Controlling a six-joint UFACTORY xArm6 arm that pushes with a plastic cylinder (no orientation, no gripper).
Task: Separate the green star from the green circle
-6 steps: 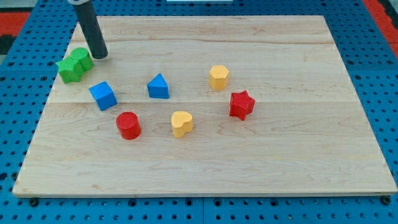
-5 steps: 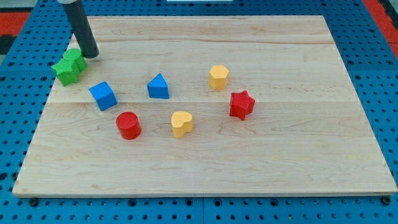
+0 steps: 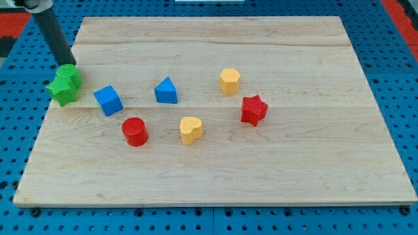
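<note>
The green star (image 3: pixel 60 91) and the green circle (image 3: pixel 71 76) sit pressed together at the left edge of the wooden board (image 3: pixel 215 176). The circle is the upper-right one of the pair and the star is the lower-left one, partly over the board's edge. My dark rod comes down from the view's top left. My tip (image 3: pixel 69 64) is at the top edge of the green circle, touching it or nearly so.
A blue cube (image 3: pixel 108 100) lies just right of the green pair. Further right are a blue triangle (image 3: pixel 166 91), a red cylinder (image 3: pixel 135 131), a yellow heart (image 3: pixel 191 129), a yellow hexagon (image 3: pixel 229 81) and a red star (image 3: pixel 253 109). Blue pegboard surrounds the board.
My tip has moved left and slightly down. The green star and circle have slid together to the left and down, reaching the board's left edge. The other blocks have not moved.
</note>
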